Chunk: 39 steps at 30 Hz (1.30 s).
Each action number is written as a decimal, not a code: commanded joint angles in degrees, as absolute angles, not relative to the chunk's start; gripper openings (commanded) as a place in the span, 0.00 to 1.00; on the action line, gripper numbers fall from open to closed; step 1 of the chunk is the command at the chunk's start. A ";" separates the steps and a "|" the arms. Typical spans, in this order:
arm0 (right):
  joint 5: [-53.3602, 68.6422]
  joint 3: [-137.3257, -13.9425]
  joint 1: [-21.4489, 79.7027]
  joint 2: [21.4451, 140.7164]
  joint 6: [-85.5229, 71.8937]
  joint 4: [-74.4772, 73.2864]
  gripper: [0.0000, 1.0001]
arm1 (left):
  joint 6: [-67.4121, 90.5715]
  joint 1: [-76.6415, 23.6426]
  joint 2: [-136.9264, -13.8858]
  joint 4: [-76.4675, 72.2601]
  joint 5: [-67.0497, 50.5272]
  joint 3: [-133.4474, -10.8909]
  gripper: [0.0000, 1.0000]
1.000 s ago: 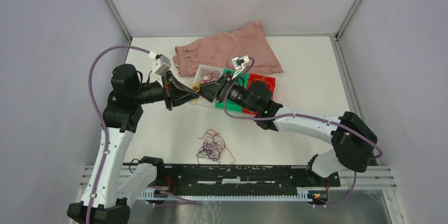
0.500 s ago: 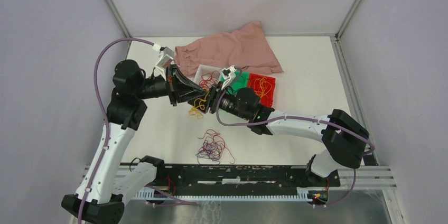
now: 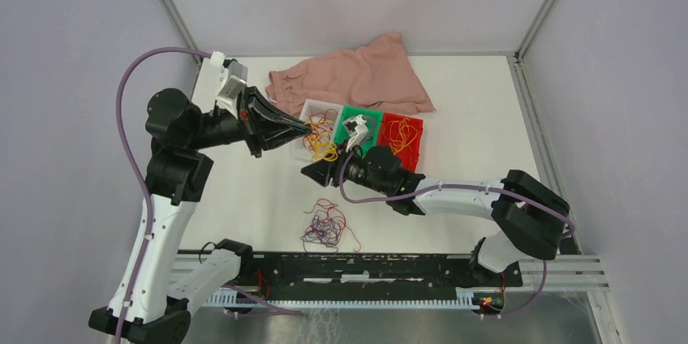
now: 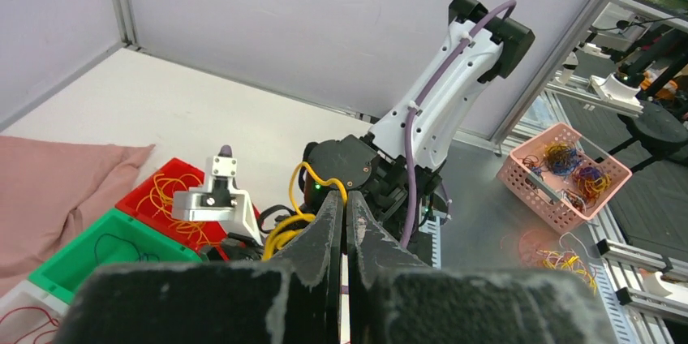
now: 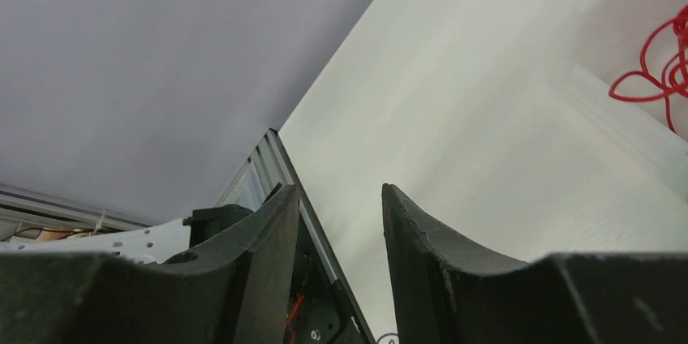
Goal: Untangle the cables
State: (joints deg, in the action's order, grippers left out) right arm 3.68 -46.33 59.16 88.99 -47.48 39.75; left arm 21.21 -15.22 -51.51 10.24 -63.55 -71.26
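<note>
A tangled clump of red and purple cables [image 3: 328, 226] lies on the table near the front. My left gripper [image 3: 307, 126] is shut on a yellow cable [image 3: 323, 149] that hangs in loops from its tips over the white bin [image 3: 309, 106]. In the left wrist view the jaws are pressed together at the gripper's tip [image 4: 342, 198], and the yellow cable [image 4: 298, 175] arches out beside it. My right gripper [image 3: 313, 174] is open and empty, well above the table just in front of the hanging cable. In the right wrist view it [image 5: 337, 198] has only bare table between its fingers.
A green bin [image 3: 350, 113] and a red bin [image 3: 414, 124] with yellow cables stand right of the white bin, which holds red cables [image 5: 659, 76]. A pink cloth [image 3: 357, 76] lies at the back. The left enclosure wall is close behind my left arm.
My left gripper has moved up, carrying the yellow cable over the white bin. My right gripper has parted from it and moved nearer and lower.
</note>
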 commanded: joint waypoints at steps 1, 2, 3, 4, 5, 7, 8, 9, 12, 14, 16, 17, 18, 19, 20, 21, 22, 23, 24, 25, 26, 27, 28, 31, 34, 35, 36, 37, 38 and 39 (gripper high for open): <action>2.40 -44.22 59.45 82.63 -46.00 41.89 0.50 | 19.28 -15.38 -51.78 11.19 -63.56 -74.45 0.03; 2.64 -43.99 59.47 81.29 -45.56 41.29 0.52 | 18.66 -15.38 -51.62 11.68 -63.51 -74.29 0.03; 2.89 -43.95 59.43 80.02 -45.00 40.35 0.54 | 18.27 -15.40 -51.54 11.94 -63.42 -74.16 0.03; 3.16 -43.88 59.47 78.47 -44.30 39.41 0.56 | 17.94 -15.38 -51.41 12.17 -63.35 -73.95 0.03; 3.26 -43.75 59.50 76.91 -43.81 38.31 0.57 | 17.46 -15.38 -51.29 12.47 -63.29 -73.84 0.03; 2.79 -42.97 59.47 73.82 -43.40 36.92 0.60 | 16.36 -15.42 -51.17 13.29 -63.07 -73.82 0.03; 2.55 -42.41 59.46 72.30 -43.27 36.56 0.61 | 15.90 -15.41 -51.09 13.63 -63.00 -73.78 0.03; 2.30 -41.84 59.46 70.80 -43.18 36.22 0.63 | 15.47 -15.34 -51.08 13.89 -62.91 -73.82 0.03; 0.17 -39.94 59.50 66.51 -42.86 34.64 0.65 | 15.12 -15.38 -51.06 14.19 -62.75 -73.74 0.03; -1.88 -38.52 59.49 64.16 -42.73 34.43 0.65 | 15.20 -15.38 -51.07 14.15 -62.82 -73.87 0.03; -2.86 -37.68 59.50 62.76 -42.74 34.46 0.65 | 15.33 -15.42 -51.16 14.15 -62.76 -73.99 0.03; -2.97 -37.73 59.50 62.46 -42.72 34.52 0.65 | 15.56 -15.39 -51.28 14.11 -62.64 -74.07 0.03; -2.88 -38.02 59.50 62.35 -42.76 34.47 0.65 | 15.93 -15.41 -51.26 13.82 -62.61 -74.01 0.03; -2.86 -38.36 59.49 62.47 -42.68 34.36 0.65 | 16.32 -15.39 -51.24 13.49 -62.58 -73.93 0.03; -3.19 -38.67 59.42 62.51 -42.59 34.24 0.64 | 16.73 -15.38 -51.17 13.21 -62.59 -73.85 0.03; -3.77 -39.08 59.43 62.73 -42.58 34.23 0.64 | 17.15 -15.38 -51.16 12.99 -62.59 -73.83 0.03; -4.88 -39.45 59.43 62.76 -42.47 34.01 0.64 | 17.55 -15.37 -51.17 12.71 -62.58 -73.74 0.03; -6.18 -39.79 59.46 62.88 -42.22 34.21 0.64 | 17.95 -15.38 -51.16 12.51 -62.55 -73.74 0.03; -7.35 -40.31 59.52 63.02 -41.72 34.57 0.64 | 18.50 -15.34 -51.08 12.20 -62.57 -73.67 0.03; -8.79 -41.05 59.57 63.07 -40.90 34.39 0.65 | 19.14 -15.39 -51.00 11.81 -62.63 -73.47 0.03; -9.94 -41.88 59.60 63.31 -40.35 34.28 0.65 | 19.62 -15.43 -50.98 11.51 -62.73 -73.27 0.03; -10.84 -42.79 59.59 63.55 -39.95 34.32 0.65 | 20.01 -15.49 -50.91 11.39 -62.75 -73.18 0.03; -11.22 -43.75 59.55 64.07 -39.63 34.57 0.66 | 20.25 -15.48 -50.89 11.41 -62.75 -73.05 0.03; -9.29 -46.71 59.54 66.49 -39.75 35.19 0.67 | 20.26 -15.55 -50.76 11.32 -62.47 -72.87 0.03; -7.46 -47.95 59.55 68.84 -41.74 36.79 0.68 | 20.22 -15.56 -50.82 11.31 -62.40 -72.94 0.03; -7.12 -47.92 59.56 69.55 -42.36 38.13 0.69 | 20.21 -15.60 -50.91 11.26 -62.41 -72.95 0.03; -6.63 -48.09 59.63 70.10 -42.85 39.34 0.69 | 20.21 -15.63 -50.89 11.28 -62.41 -72.88 0.03; -6.12 -48.33 59.63 70.54 -43.34 39.72 0.69 | 20.29 -15.64 -50.89 11.32 -62.33 -72.86 0.03; -5.50 -48.68 59.63 71.02 -43.69 40.13 0.70 | 20.35 -15.74 -50.89 11.26 -62.33 -72.82 0.03; -4.97 -48.83 59.67 71.37 -44.27 40.61 0.70 | 20.31 -15.68 -50.89 11.16 -62.32 -72.78 0.03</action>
